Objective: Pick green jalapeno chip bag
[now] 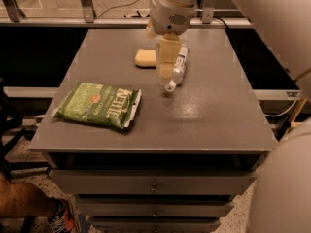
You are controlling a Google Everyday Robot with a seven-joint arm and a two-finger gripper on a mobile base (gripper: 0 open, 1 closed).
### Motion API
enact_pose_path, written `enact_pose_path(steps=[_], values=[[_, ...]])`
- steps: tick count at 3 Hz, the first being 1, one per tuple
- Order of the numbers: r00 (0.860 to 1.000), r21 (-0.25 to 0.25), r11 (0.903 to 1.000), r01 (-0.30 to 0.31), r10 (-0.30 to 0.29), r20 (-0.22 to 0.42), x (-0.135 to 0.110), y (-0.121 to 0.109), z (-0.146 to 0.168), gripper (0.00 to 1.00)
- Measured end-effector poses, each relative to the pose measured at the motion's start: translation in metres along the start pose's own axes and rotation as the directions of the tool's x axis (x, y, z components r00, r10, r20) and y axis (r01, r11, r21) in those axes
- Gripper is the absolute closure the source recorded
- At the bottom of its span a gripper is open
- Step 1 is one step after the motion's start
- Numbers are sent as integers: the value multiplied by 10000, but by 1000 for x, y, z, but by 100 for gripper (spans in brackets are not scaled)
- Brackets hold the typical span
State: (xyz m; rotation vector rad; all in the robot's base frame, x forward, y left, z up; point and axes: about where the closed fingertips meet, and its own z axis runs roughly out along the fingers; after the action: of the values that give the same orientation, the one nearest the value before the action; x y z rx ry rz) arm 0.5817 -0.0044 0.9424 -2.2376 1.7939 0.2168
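The green jalapeno chip bag point(99, 105) lies flat on the left front part of the grey table point(209, 115), its white "Kettle" lettering facing up. My gripper point(165, 62) hangs from the white arm over the back middle of the table, above and to the right of the bag and well apart from it. It stands between a yellow sponge block point(145, 58) and a clear plastic bottle point(179, 68) and partly hides both. It holds nothing that I can see.
The table is a drawer cabinet with its front edge near the bag. A rail and floor lie behind it. White robot body parts fill the right edge point(286, 188). A person's leg and shoe point(34, 208) show at the bottom left.
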Motion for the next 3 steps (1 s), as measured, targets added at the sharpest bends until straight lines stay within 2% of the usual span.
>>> enact_pose_path(steps=[1,2,3], values=[[9996,-229,9997,-8,2,-278,-13,-20,20,0],[9996,-300,9995,-52,44,-287,-31,-26,37,0],[9996,-664,9977,-154,139,-231,-54,-19,62,0]])
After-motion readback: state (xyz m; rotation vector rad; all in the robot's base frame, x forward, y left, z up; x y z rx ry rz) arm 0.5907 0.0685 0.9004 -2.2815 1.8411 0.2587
